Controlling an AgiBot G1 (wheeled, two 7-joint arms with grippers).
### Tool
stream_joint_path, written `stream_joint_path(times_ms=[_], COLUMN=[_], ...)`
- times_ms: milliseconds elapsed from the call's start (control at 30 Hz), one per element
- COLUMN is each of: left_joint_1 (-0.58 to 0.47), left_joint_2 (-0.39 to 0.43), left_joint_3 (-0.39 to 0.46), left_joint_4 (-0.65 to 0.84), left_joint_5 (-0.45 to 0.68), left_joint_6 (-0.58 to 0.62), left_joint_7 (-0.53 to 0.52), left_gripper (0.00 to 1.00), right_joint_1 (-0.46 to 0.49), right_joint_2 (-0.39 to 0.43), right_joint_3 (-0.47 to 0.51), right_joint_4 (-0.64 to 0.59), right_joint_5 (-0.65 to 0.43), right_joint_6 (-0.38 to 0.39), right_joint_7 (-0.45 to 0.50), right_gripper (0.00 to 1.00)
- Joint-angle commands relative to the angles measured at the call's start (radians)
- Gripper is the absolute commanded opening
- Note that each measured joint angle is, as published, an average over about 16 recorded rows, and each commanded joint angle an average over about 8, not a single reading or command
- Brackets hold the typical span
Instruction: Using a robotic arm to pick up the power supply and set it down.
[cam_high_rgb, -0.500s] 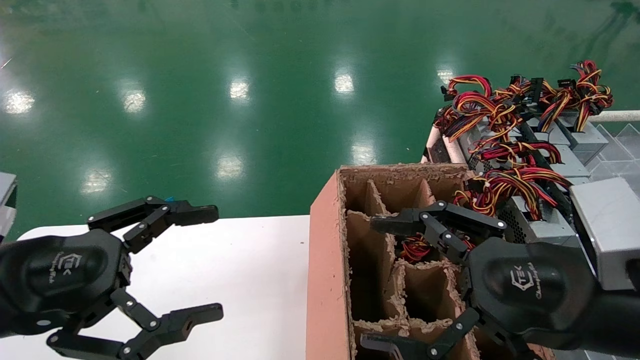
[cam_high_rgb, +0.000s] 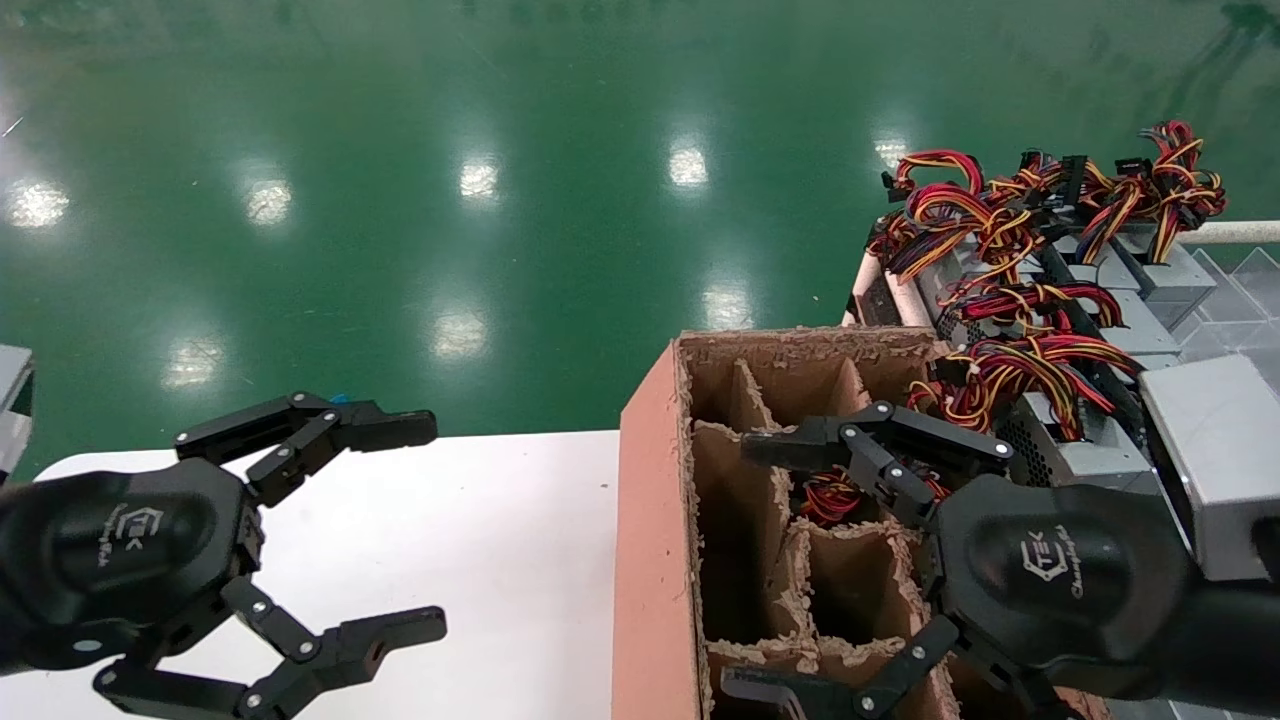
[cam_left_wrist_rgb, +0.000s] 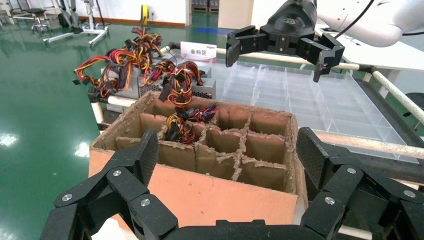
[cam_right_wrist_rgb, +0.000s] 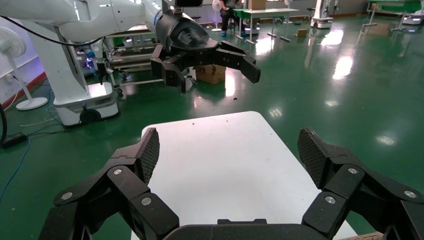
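White desk (cam_high_rgb: 480, 530) with rounded corners, standing on a glossy green floor (cam_high_rgb: 500, 200). Its visible top is bare; a brown divided cardboard carton (cam_high_rgb: 655, 560) stands against its right edge, though whether the carton rests on the desk cannot be told. Beyond the carton, a rack of pale tubes with a clear compartmented tray (cam_left_wrist_rgb: 320, 100) carries silver-grey power supplies (cam_high_rgb: 1210, 460) with red, yellow and black wire bundles (cam_high_rgb: 1010, 370), set side by side.
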Motion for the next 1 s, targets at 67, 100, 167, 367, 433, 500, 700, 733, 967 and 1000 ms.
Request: stream_joint_path(times_ms=[67, 100, 167, 367, 433, 500, 700, 733, 967, 1000], left_joint_1=[0.000, 0.000, 0.000, 0.000, 0.000, 0.000, 0.000, 0.000, 0.000, 0.000], left_joint_2=[0.000, 0.000, 0.000, 0.000, 0.000, 0.000, 0.000, 0.000, 0.000, 0.000], left_joint_3=[0.000, 0.000, 0.000, 0.000, 0.000, 0.000, 0.000, 0.000, 0.000, 0.000], left_joint_4=[0.000, 0.000, 0.000, 0.000, 0.000, 0.000, 0.000, 0.000, 0.000, 0.000], left_joint_5=[0.000, 0.000, 0.000, 0.000, 0.000, 0.000, 0.000, 0.000, 0.000, 0.000], left_joint_6=[0.000, 0.000, 0.000, 0.000, 0.000, 0.000, 0.000, 0.000, 0.000, 0.000], left_joint_7=[0.000, 0.000, 0.000, 0.000, 0.000, 0.000, 0.000, 0.000, 0.000, 0.000], left_gripper=[0.60, 0.47, 0.22, 0.00, 0.00, 0.00, 0.00, 0.00, 0.00, 0.00], right_joint_1=[0.000, 0.000, 0.000, -0.001, -0.004, -0.007, -0.008, -0.007, 0.007, 0.009], right_joint_2=[-0.001, 0.001, 0.013, 0.110, 0.154, 0.193, 0.263, 0.266, 0.243, 0.236], right_joint_3=[0.000, 0.000, 0.002, 0.009, 0.008, 0.006, -0.004, -0.006, -0.022, -0.023], right_joint_4=[0.000, 0.000, 0.000, 0.003, 0.001, -0.003, -0.028, -0.034, -0.098, -0.108], right_joint_5=[0.001, -0.001, -0.010, -0.104, -0.155, -0.202, -0.312, -0.325, -0.389, -0.393], right_joint_6=[0.000, 0.000, 0.002, 0.029, 0.043, 0.057, 0.087, 0.090, 0.109, 0.111], right_joint_7=[0.000, 0.000, -0.001, -0.014, -0.018, -0.018, -0.025, -0.030, -0.084, -0.093], right_gripper=[1.00, 1.00, 1.00, 1.00, 1.00, 1.00, 0.59, 0.46, 0.00, 0.00])
